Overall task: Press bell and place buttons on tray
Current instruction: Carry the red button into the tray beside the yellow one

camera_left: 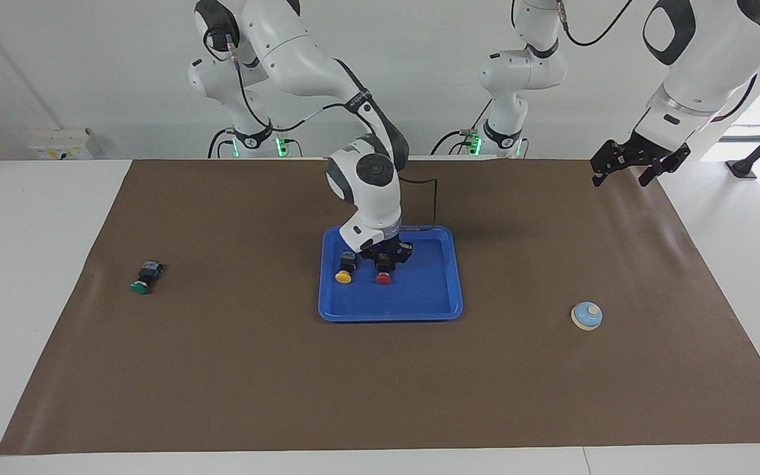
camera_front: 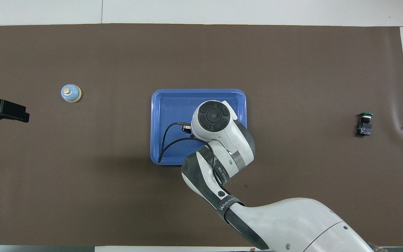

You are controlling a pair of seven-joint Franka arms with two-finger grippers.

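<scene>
Yellow button [camera_left: 344, 269] and red button [camera_left: 384, 270] hidden overhead under the right arm; right hand [camera_left: 386, 254] grip indistinct.

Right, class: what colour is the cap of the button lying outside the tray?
Green, clearest in the facing view.

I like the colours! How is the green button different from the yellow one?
The green button has a green cap; the yellow button has a yellow one. Green lies on the brown mat, toward the right arm's end; yellow lies in the blue tray, beside the red button. Both have black bodies.
</scene>
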